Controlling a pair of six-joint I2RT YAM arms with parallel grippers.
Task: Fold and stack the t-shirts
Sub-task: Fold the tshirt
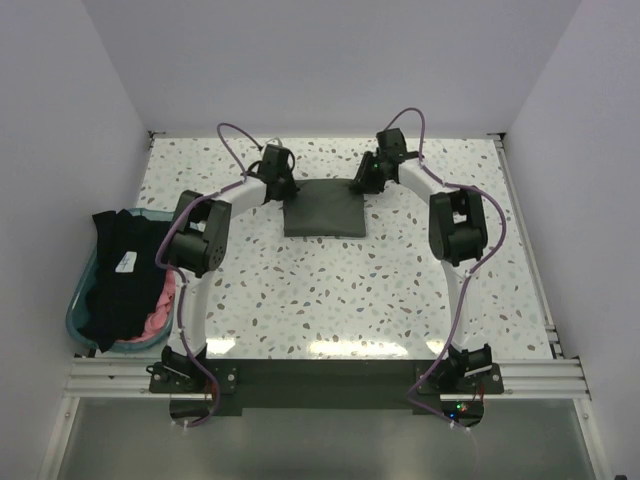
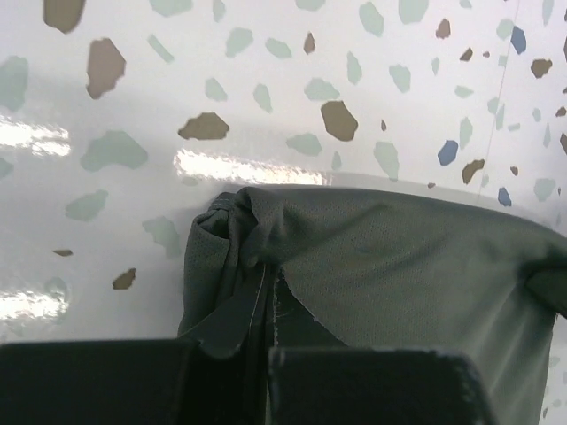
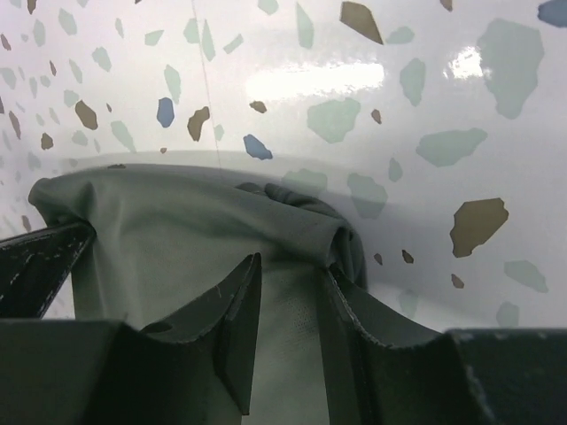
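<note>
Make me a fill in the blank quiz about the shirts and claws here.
The folded shirt on the table is coloured ____.
The left claw and right claw each pinch a ____ of it.
The tub holds a black shirt and a ____ one.
Missing words: green, corner, pink.

Robotics lab bench, enclosed by plain white walls (image 1: 330, 60), speckled tabletop (image 1: 330, 290), aluminium rail (image 1: 110, 378) carrying robot arms (image 1: 195, 240)

At the left of the top view the black shirt (image 1: 118, 285) covers most of the tub (image 1: 74, 315); only an edge of the pink shirt (image 1: 160, 302) shows. The tag (image 1: 126, 263) on it is too small to read. Both wrist views cut the green shirt (image 2: 399, 266) off at the bottom.
</note>
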